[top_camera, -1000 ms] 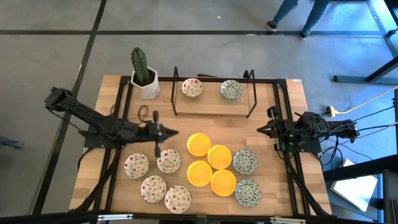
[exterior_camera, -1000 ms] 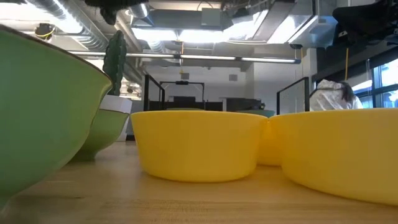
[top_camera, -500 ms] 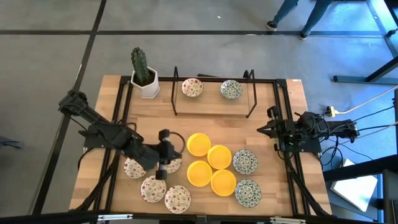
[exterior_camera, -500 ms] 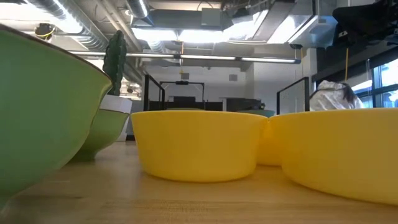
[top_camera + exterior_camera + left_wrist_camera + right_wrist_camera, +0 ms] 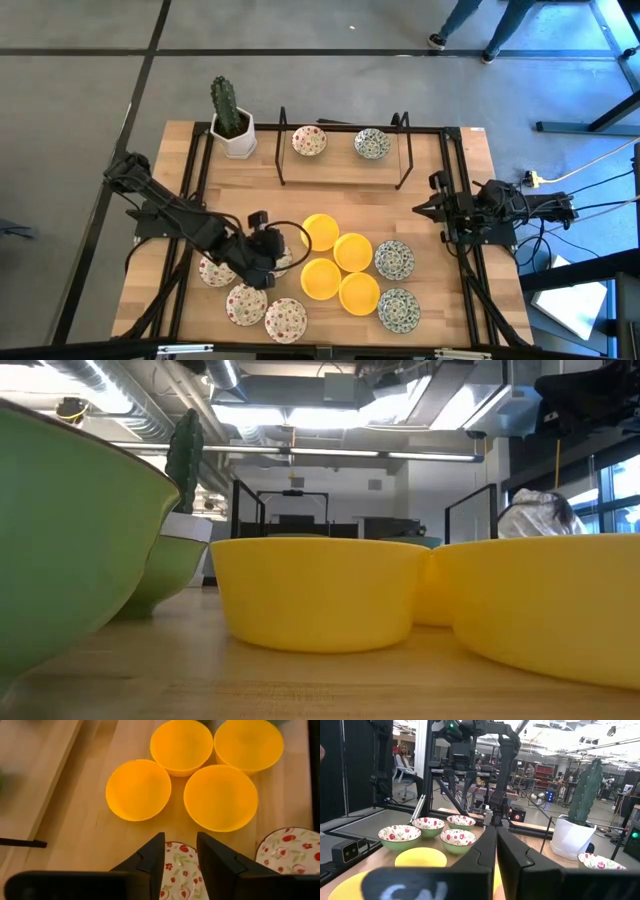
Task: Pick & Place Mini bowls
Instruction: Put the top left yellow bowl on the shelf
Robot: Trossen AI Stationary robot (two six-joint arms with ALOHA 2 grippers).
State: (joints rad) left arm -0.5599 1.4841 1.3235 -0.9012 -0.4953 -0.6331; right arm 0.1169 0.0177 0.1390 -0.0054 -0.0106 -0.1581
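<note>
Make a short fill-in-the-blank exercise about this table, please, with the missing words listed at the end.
1. The number of yellow bowls grouped mid-table is ____.
2. The left gripper hangs open over a bowl with a ____ speckled pattern.
3. The rack at the far edge holds ____ bowls.
4. The cactus stands in a ____ pot.

Missing words: four; red; two; white
</note>
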